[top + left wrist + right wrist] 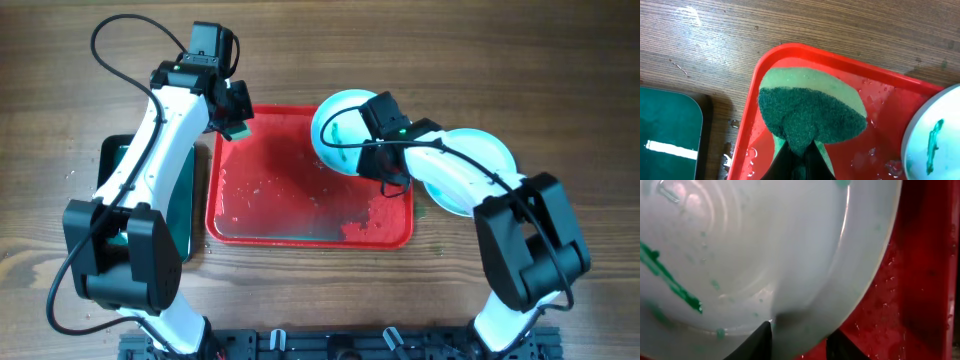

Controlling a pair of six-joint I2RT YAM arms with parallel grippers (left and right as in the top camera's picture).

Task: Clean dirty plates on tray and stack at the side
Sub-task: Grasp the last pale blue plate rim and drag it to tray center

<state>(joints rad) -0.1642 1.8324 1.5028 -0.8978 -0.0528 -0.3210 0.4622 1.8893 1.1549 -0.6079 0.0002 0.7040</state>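
The red tray (300,215) lies mid-table, wet and speckled. My right gripper (362,138) is part open around the rim of a pale turquoise plate (335,120) with a dark teal smear, tilted over the tray's far right corner. In the right wrist view the fingers (800,342) straddle the plate's rim (790,255), one inside and one beneath. My left gripper (236,115) is shut on a green sponge (810,110) over the tray's far left corner (770,60). The smeared plate (935,140) shows at the right edge of the left wrist view. Another pale plate (485,150) lies right of the tray, partly under my right arm.
A black basin with a green inside (185,190) stands left of the tray, partly under my left arm; it also shows in the left wrist view (665,130). Water drops and red flecks lie on the tray floor (385,215). Bare wooden table surrounds everything.
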